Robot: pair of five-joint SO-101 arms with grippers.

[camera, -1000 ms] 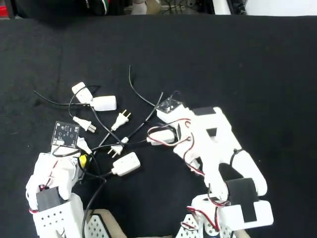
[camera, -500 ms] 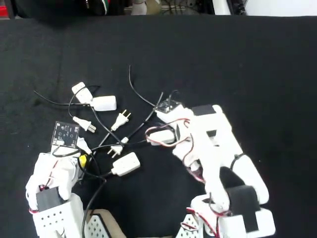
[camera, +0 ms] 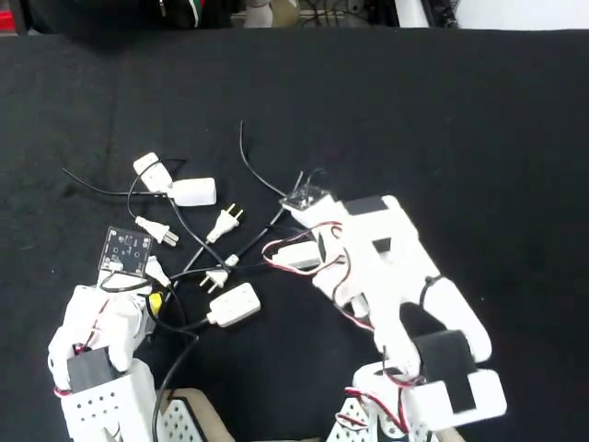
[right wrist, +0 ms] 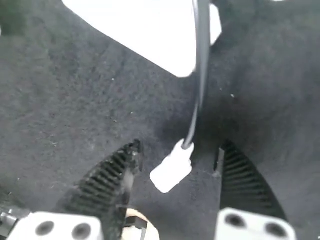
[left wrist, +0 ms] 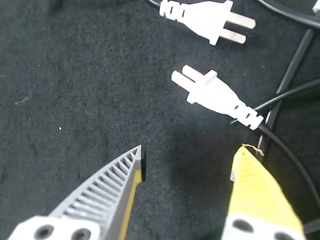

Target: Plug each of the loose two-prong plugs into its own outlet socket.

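Note:
Several white two-prong plugs lie on the black cloth, among them one, another and a third. Four white outlet sockets lie around them. My left gripper is open, hovering just short of a plug, with a second plug farther off. My right gripper is open low over the cloth. A small white plug on a black cord lies between its fingers, apart from both. A white socket block lies beyond it.
Black cords loop across the cloth between plugs and sockets. The left arm sits at the near left, the right arm at the near middle. The far and right parts of the cloth are open.
The right arm has shifted a little to the left, toward the plugs. The left arm has stayed in place and the plugs and sockets have not moved.

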